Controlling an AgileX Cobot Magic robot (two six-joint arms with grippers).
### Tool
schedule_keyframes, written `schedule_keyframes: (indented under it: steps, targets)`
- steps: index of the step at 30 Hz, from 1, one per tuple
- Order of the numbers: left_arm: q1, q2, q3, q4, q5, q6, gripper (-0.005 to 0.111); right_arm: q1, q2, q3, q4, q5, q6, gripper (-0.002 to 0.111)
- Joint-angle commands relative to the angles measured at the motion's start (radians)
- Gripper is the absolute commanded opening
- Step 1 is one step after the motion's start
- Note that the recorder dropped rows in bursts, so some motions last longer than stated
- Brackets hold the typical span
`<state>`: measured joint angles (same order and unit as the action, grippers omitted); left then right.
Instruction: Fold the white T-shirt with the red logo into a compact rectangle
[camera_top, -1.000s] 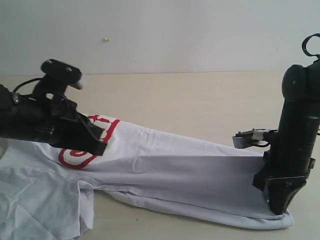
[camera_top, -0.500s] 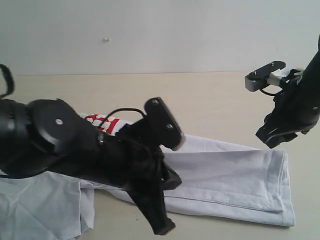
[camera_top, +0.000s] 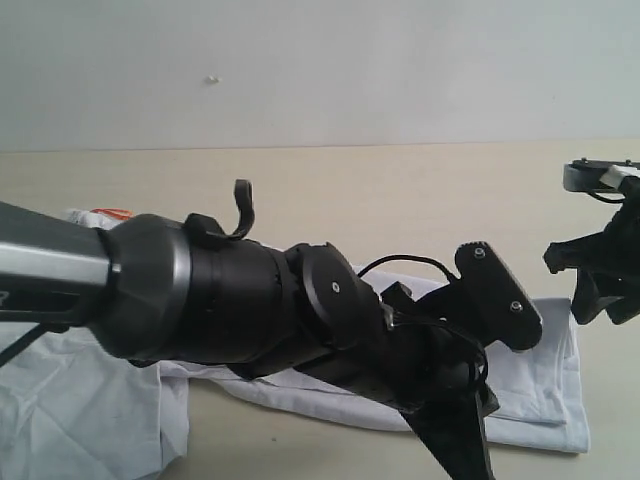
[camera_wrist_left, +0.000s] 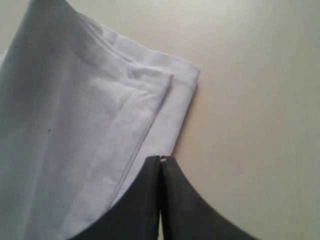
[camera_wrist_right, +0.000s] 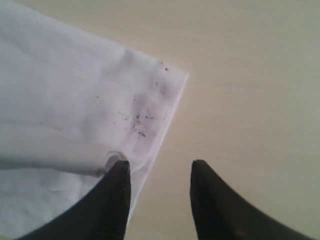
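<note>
One white T-shirt (camera_top: 550, 390) lying flat on table (camera_top: 400, 190).

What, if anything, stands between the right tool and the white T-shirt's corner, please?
Nothing visible does. The right tool hangs open just above the white T-shirt corner, with only cloth and bare table under its tips.

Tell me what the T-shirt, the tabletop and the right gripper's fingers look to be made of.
White T-shirt: soft matte knit, likely cotton; it lies in limp layers with stitched hems.
Table: pale beige, smooth, with faint streaks; wood or laminate, cannot tell which.
Right gripper fingers: black, matte, rigid and tapered; probably plastic or rubber-coated.
</note>
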<state>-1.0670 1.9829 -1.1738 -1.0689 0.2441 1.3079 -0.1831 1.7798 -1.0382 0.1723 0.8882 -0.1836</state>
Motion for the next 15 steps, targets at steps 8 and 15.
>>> schedule_keyframes:
  steps: [8, 15]
  targets:
    - [-0.002, 0.038, -0.035, -0.009, -0.071, 0.003, 0.000, -0.063, 0.161, 0.007, 0.188, -0.051, -0.121, 0.041]
    - [-0.002, 0.051, -0.035, -0.009, -0.067, 0.020, 0.000, -0.063, 0.178, -0.004, 0.318, -0.066, -0.263, 0.041]
